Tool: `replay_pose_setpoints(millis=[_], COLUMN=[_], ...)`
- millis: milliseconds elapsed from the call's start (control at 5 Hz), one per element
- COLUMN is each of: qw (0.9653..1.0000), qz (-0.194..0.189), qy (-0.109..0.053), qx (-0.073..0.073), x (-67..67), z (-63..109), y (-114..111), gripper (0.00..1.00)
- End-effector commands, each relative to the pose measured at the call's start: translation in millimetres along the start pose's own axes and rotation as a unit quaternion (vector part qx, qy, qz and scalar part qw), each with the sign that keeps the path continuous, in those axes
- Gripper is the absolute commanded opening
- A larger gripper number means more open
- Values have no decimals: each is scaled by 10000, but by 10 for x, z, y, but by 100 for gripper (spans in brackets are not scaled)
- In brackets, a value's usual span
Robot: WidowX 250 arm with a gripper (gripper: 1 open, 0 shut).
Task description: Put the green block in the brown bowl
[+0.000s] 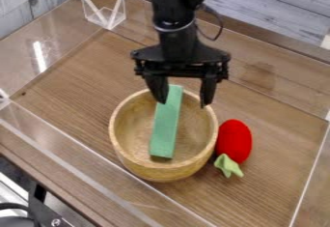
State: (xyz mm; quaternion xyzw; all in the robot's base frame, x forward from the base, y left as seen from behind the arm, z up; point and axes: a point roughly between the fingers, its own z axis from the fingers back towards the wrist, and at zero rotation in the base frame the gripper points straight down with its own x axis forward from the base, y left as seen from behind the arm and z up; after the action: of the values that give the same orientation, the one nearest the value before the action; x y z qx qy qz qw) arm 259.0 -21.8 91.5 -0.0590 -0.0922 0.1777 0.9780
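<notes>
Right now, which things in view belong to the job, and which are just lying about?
Job:
- green block, lying inside the bowl
- brown bowl
- pincer, open above the bowl

Lying about:
- red strawberry toy, beside the bowl

green block [167, 125] is a flat bright green bar, sitting tilted inside the brown bowl [134, 159], top end leaning on the far rim
</notes>
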Motion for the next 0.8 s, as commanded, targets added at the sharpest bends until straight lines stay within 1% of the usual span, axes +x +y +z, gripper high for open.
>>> replay_pose_setpoints(millis=[0,200,600], qw=[9999,10000,9999], qz=[-39,-20,11], qy=[-136,-67,14], qx=[-18,40,120], x=[87,84,99], z=[16,-63,-178], y=[-56,-51,-49], gripper=[100,100,100])
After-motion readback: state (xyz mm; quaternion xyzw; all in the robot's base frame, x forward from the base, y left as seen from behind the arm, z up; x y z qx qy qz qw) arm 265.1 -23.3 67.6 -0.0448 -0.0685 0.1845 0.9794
